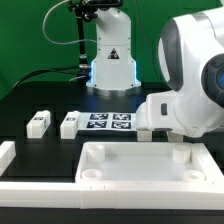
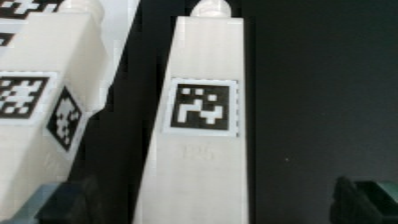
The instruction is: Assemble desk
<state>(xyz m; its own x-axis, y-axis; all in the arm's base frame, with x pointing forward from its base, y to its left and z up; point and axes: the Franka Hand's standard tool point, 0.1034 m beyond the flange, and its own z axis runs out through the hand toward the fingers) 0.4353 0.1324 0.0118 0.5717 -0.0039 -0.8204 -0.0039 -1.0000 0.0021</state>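
Hovered above a leg [image 2: 205,110] with the gripper [image 2: 210,200] spread wide, nothing pinched, a fingertip [image 2: 54,205] standing off each long face. Found that leg lying flat on the black table [image 1: 30,100], tag upward, with a second leg [image 2: 45,100] just beside it. In the exterior view, placed the gripper behind the far rim of the top [image 1: 140,165], toward the exterior view's right; top itself at the table's near edge, hollow side up, corner sockets unfilled. Noted an outer leg [image 1: 38,122] and an inner leg [image 1: 68,123] lying apart, to the exterior view's left of the marker board [image 1: 108,122].

Judged the neighbour the chief hazard: on a straight descent, could land one pad on the second leg, or wedge into the narrow gap and shove both. Looked off-centre too, nearer one pad than the other; on closing, would likely get dragged sideways or twisted before being clamped. Gripped near one end, might droop when lifted and bring the peg askew to its socket, inviting a jam. Clamped over the tag, could lose tracking. Pressed down too far, risked scraping pads on the table.
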